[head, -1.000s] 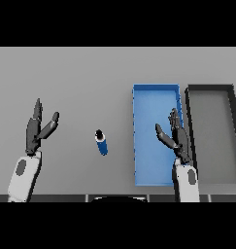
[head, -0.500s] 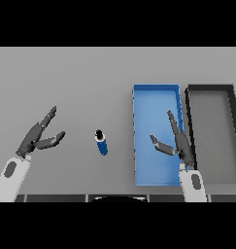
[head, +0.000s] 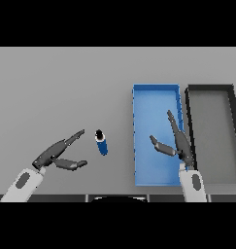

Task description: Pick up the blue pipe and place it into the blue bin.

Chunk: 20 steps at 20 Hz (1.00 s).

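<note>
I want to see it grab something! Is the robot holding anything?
Not yet. The blue pipe lies free on the table, beside the open left hand.

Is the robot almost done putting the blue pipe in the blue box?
Not yet. The blue pipe lies on the table, outside the blue bin. The left hand is open beside it, not touching. The right hand hangs open over the bin. Grasping, lifting and placing remain.

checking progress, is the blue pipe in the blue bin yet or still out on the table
Out. The blue pipe lies on the grey table, left of the blue bin; neither hand holds it.
</note>
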Each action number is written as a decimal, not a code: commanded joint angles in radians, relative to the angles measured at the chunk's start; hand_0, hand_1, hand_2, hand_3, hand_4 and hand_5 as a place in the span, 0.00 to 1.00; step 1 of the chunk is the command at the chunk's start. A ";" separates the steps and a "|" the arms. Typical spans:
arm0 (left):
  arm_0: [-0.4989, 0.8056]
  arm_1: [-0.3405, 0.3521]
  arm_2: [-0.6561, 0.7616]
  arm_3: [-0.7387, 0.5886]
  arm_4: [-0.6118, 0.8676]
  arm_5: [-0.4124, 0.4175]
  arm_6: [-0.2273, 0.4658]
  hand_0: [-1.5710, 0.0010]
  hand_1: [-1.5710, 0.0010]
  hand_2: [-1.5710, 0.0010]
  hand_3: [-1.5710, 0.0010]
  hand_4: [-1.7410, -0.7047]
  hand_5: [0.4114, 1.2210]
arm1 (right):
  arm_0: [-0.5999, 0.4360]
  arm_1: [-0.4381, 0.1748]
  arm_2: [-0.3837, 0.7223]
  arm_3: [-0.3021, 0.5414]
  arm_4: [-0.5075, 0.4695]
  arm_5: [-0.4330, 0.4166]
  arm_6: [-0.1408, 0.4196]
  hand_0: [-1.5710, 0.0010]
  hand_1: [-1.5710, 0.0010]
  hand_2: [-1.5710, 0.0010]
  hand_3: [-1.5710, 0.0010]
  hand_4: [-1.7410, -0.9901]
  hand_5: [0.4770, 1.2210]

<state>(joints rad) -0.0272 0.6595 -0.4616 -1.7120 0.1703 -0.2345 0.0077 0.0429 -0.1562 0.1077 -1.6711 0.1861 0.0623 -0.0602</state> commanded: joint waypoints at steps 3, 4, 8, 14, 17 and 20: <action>-0.036 -0.057 -0.043 0.022 -0.040 0.007 0.015 1.00 1.00 1.00 1.00 0.61 0.06 | -0.003 0.001 -0.001 0.001 -0.001 0.001 0.008 1.00 1.00 1.00 1.00 0.70 0.13; -0.040 -0.074 -0.055 0.033 -0.050 0.004 0.003 1.00 1.00 1.00 1.00 0.60 0.07 | -0.002 0.005 0.005 -0.008 0.003 -0.002 0.008 1.00 1.00 1.00 1.00 0.71 0.13; -0.082 -0.171 -0.081 0.097 -0.087 0.037 -0.033 1.00 1.00 1.00 1.00 0.57 0.09 | 0.019 0.009 0.004 -0.018 -0.010 0.006 0.010 1.00 1.00 1.00 1.00 0.71 0.11; -0.138 -0.295 -0.087 0.237 -0.099 0.065 -0.037 1.00 1.00 1.00 1.00 0.58 0.10 | -0.007 0.006 -0.014 0.010 -0.018 0.002 0.023 1.00 1.00 1.00 1.00 0.72 0.10; -0.151 -0.330 -0.097 0.318 -0.150 0.093 -0.095 1.00 1.00 1.00 1.00 0.61 0.11 | -0.006 0.016 -0.007 0.009 -0.023 0.006 0.022 1.00 1.00 1.00 1.00 0.72 0.09; -0.177 -0.386 -0.096 0.347 -0.129 0.087 -0.129 1.00 1.00 0.97 0.99 0.60 0.16 | 0.025 0.005 -0.007 -0.015 -0.018 0.007 0.000 1.00 1.00 1.00 1.00 0.73 0.10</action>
<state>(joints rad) -0.2043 0.2726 -0.5582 -1.3650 0.0413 -0.1480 -0.1219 0.0680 -0.1516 0.1004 -1.6865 0.1678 0.0701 -0.0626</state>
